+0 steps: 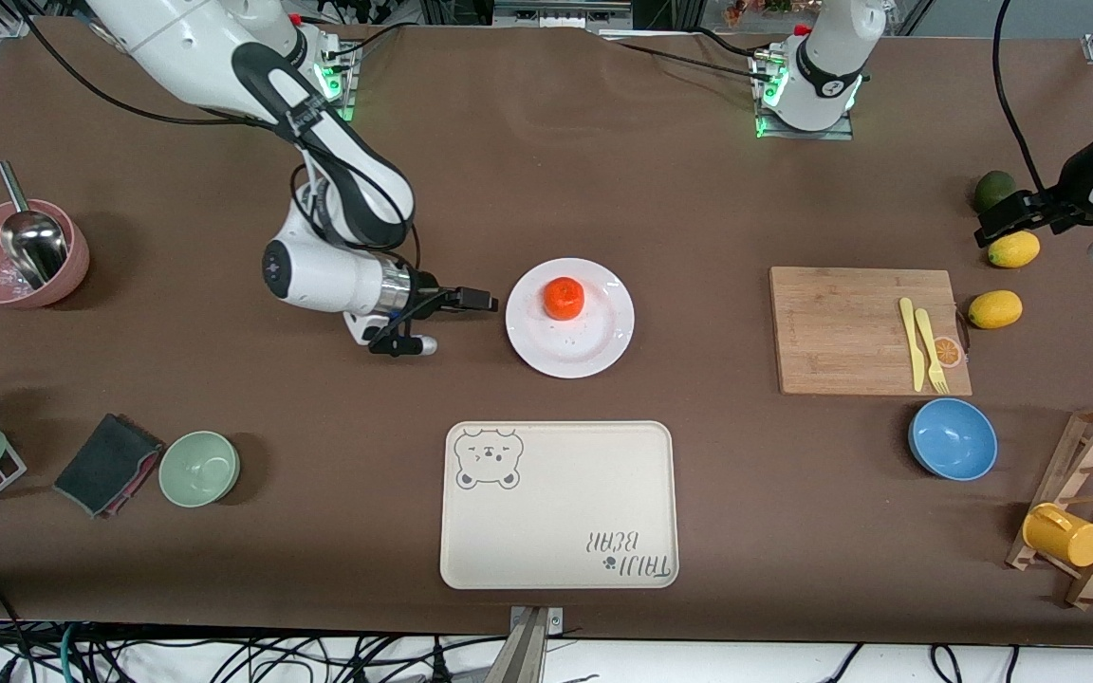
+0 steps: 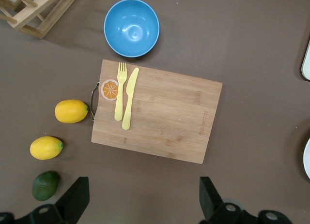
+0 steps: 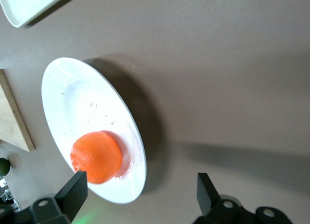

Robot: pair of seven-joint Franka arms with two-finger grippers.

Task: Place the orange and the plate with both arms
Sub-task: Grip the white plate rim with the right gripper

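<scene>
On the surface mid-table I see the plate (image 1: 569, 319), orange (image 1: 564, 298) sitting on it around 11 o'clock of centre. Bear-print tray (image 1: 559, 505) lies nearer the front camera than the plate. Right gripper (image 1: 480, 302) hangs low just beside the plate's rim at the plate's 9 o'clock, fingers (image 3: 72, 194) wide apart, holding nothing. Left gripper (image 1: 1007, 220) is over the lemons (image 1: 1013, 249) at its end of the table, fingers (image 2: 76, 197) spread wide, empty too.

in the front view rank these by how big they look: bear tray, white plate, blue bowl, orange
1. bear tray
2. white plate
3. blue bowl
4. orange, on the plate
The gaps are plain, so none is a tie.
</scene>
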